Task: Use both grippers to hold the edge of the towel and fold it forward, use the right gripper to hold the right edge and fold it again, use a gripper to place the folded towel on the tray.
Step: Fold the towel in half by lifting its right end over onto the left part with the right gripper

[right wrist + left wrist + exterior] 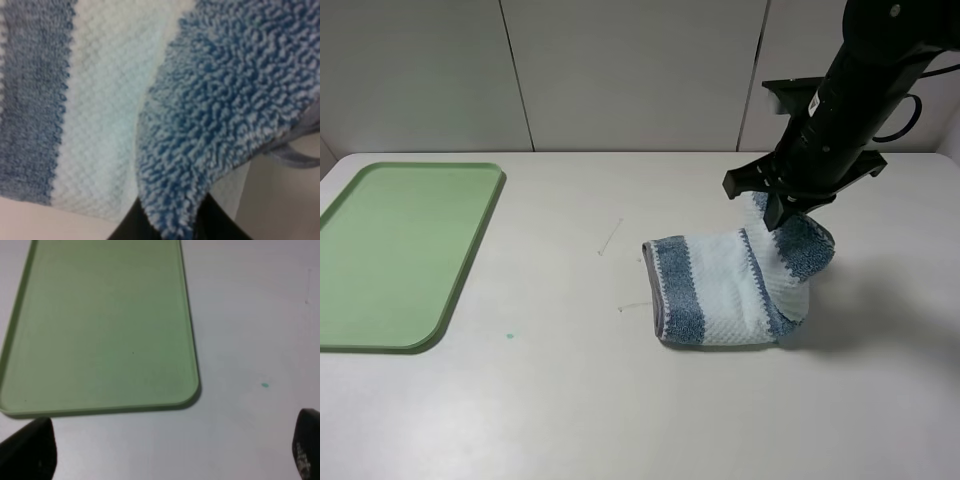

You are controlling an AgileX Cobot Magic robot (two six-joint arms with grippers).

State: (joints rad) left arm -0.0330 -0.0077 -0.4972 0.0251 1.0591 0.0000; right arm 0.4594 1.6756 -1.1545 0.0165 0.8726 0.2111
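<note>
- While the tray [400, 250] lies at far left, the left gripper [167, 450] hangs over the table [570, 400] by the tray's front corner, fingers spread, gripping nothing.
- Towel [720, 290]: right of centre, well apart from the tray, apparently folded once.
- Right gripper [778, 220]: clamped on the towel's raised, curling right edge. The flat part lies left of its fingers, so the fold should travel leftward; this arm is nearer.
</note>
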